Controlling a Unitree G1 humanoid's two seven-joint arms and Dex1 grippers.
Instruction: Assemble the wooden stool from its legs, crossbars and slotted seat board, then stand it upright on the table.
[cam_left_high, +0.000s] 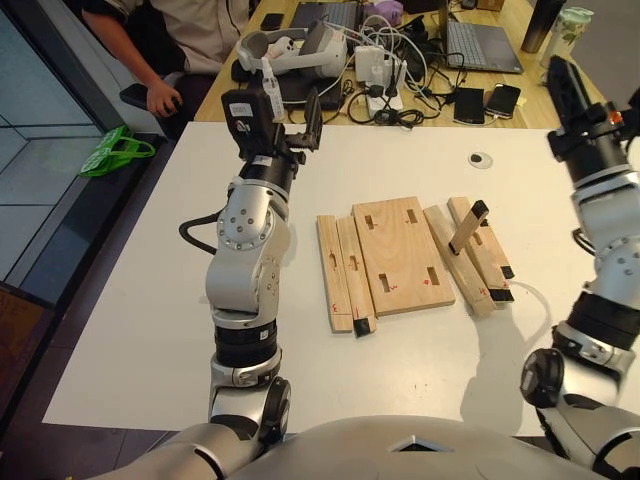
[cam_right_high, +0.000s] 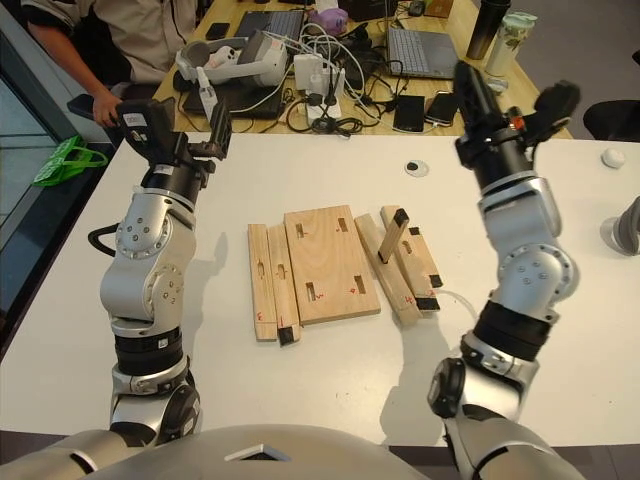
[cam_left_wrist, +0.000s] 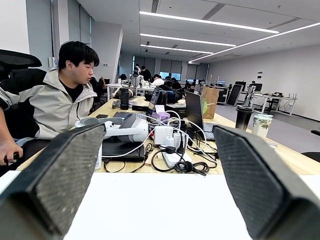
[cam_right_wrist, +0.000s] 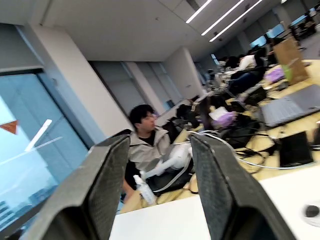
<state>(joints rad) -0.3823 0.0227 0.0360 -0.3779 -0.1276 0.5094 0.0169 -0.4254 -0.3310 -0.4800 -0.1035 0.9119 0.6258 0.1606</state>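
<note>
Pale, unfinished wood made up every part of the stool, and most of it lay unassembled on the white worktop (cam_left_high: 150, 300). The slotted seat board (cam_left_high: 402, 255) lay flat at the middle of the group, its four rectangular slots facing up. Two long planks (cam_left_high: 340, 272) lay flat and touching each other just beside the seat board on the robot's left. On the seat board's right lay another cluster of planks (cam_left_high: 478, 262), and a short dark-tipped bar (cam_left_high: 468, 228) stood up from the slot of one of them. The left tool (cam_left_wrist: 160, 165) hung in the air well beyond the seat board's far left corner, its pads apart with nothing between them. The right tool (cam_right_high: 512, 105) was raised well beyond the seat board's far right corner, likewise spread and empty. The pieces would probably handle as stiff, light and fairly hardy, with smooth faces that might slide on the worktop if pushed. The narrow planks looked best pinched across their long edges near the middle. The standing bar seemed the easiest first pick, since its raised end stood free. The seat board looked too wide to span, so it would likely need tipping and gripping through its thickness at an edge.
</note>
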